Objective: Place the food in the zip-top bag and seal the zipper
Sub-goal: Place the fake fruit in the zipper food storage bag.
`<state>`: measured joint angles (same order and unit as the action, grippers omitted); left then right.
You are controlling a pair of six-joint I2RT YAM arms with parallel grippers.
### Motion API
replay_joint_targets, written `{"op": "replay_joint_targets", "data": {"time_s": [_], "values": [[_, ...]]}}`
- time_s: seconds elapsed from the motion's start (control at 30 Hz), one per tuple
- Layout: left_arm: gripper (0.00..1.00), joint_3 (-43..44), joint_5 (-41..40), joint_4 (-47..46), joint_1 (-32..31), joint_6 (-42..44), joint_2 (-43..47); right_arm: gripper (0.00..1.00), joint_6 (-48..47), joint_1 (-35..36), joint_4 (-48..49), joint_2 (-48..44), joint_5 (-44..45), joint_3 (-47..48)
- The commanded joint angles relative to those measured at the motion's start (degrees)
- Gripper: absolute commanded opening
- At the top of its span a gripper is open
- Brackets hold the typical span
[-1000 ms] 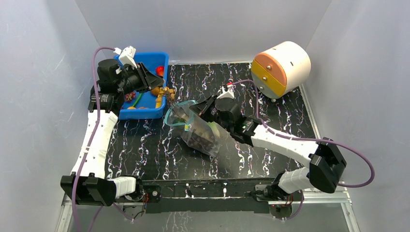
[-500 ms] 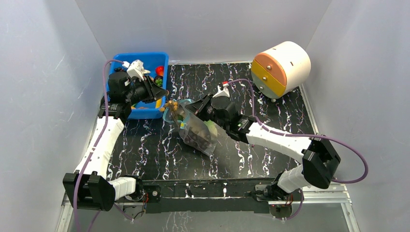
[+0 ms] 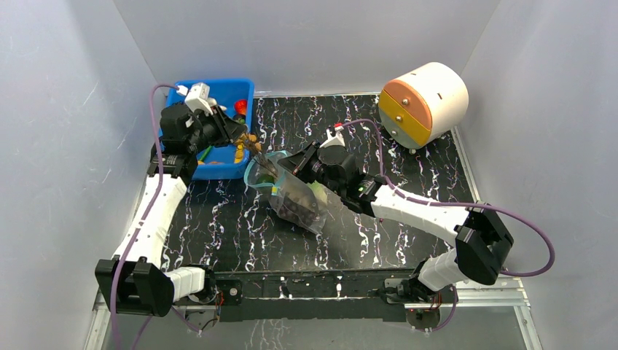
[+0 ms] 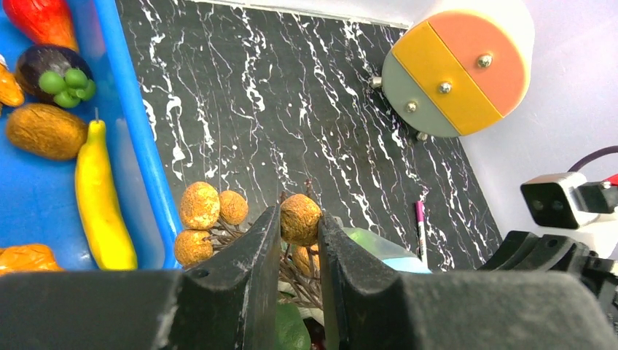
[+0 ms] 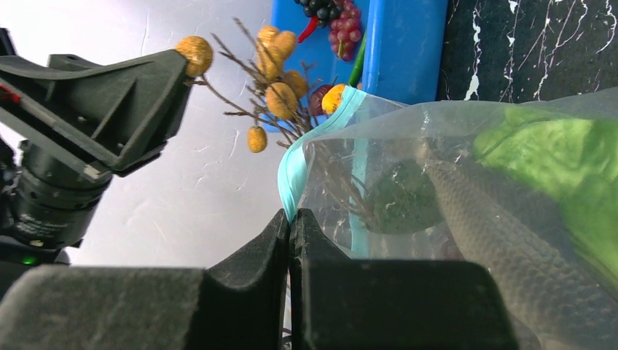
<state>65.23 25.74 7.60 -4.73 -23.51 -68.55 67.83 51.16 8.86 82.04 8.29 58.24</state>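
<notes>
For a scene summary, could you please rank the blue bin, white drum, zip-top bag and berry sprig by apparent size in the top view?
Largest: the blue bin and the white drum, about alike; bin partly hidden.
Then the zip-top bag.
Smallest: the berry sprig.

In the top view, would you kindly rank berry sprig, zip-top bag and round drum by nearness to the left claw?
1. The berry sprig, in the left claw.
2. The zip-top bag, just right.
3. The round drum, far right.

clear crinkly plastic bag, glossy blue bin, rough-skinned orange pcs, marbled blk table
</notes>
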Motion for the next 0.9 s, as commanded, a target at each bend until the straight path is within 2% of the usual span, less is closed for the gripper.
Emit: {"op": "replay_joint_targets", "data": {"time_s": [0.0,0.13,0.37,0.5,0.57,0.77,0.87], "values": [[0.04,-5.14,2.55,-7.83,-0.1,-1.74,0.72,0.0,0.97,0.08,6.74,-1.29,-0.94,1.17],[0.04,-8.75,5.65,-10.9,-0.17,-3.63,1.65,0.0,0.85,0.08,6.56,-1.36,0.05,1.31],[0.06,-17.15,14.13,-19.28,-0.61,-14.8,4.35,0.0,1.51,-0.09,7.06,-0.12,3.2,1.82],[0.08,-16.64,15.34,-13.73,-0.91,-17.26,6.54,0.0,1.63,-0.1,7.01,0.35,3.39,2.06],[0.09,-17.22,16.66,-14.03,-1.35,-19.23,8.06,0.0,1.68,-0.09,7.09,0.38,3.49,2.12],[0.1,-22.02,22.09,-26.9,-2.28,-30.76,9.43,0.0,2.47,-0.19,8.63,0.31,2.58,1.27],[0.11,-20.9,22.55,-25.4,-2.43,-30.39,10.09,0.0,2.31,-0.24,8.72,-0.64,3.0,0.46]]}}
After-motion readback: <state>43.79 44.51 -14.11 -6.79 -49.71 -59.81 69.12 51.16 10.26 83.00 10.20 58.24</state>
